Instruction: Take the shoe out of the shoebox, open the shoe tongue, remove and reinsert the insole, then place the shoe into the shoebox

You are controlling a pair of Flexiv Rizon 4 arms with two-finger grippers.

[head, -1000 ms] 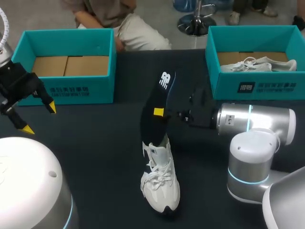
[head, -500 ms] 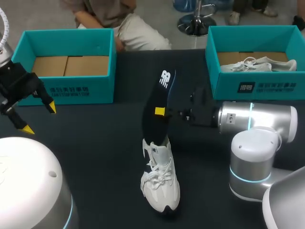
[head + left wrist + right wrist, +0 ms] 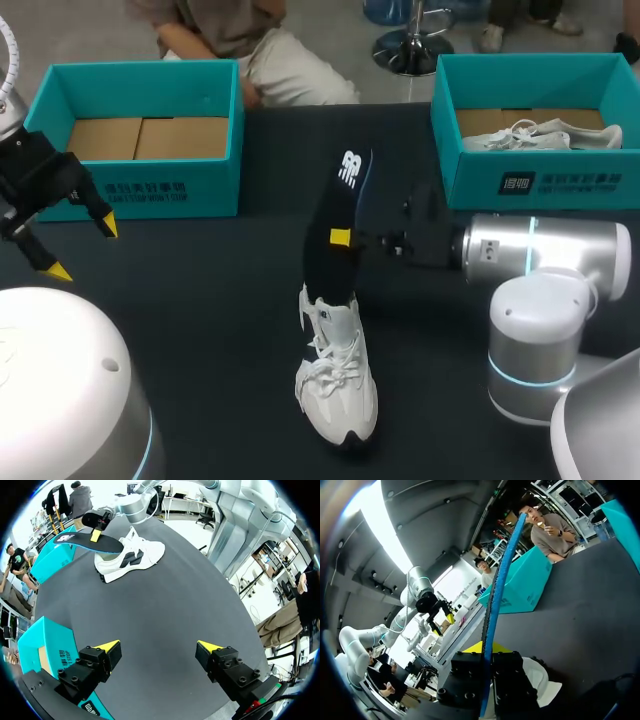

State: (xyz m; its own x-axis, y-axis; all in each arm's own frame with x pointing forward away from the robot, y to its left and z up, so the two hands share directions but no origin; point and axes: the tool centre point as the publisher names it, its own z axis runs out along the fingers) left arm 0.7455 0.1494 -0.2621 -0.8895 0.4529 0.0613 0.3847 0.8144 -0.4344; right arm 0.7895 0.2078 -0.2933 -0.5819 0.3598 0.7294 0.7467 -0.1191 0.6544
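Table (image 3: 200, 300): dark, carries everything below.
Right arm (image 3: 540, 250): silver, lies level, comes in from the shoe's right, wrist aimed at the insole above the shoe.
Left arm (image 3: 15, 130): well left of the shoe, wrist angled down over the table.
Left shoebox (image 3: 140, 185): teal, open, beyond the shoe and to its left, only cardboard showing inside.
Right shoebox (image 3: 540, 180): teal, open, beyond the shoe and to its right, holds a second shoe (image 3: 540, 135).
Shoe (image 3: 337, 375): white, upright on its sole mid-table, outside both boxes, toe toward the near edge.
Insole (image 3: 330, 200): black with a blue edge, lower end tucked in the shoe's opening, rest rising up and away.
Right gripper (image 3: 342, 238): just above the shoe, jaws pinching the insole from both faces.
Left gripper (image 3: 159, 646): well left of the shoe, jaws spread wide, nothing between them.
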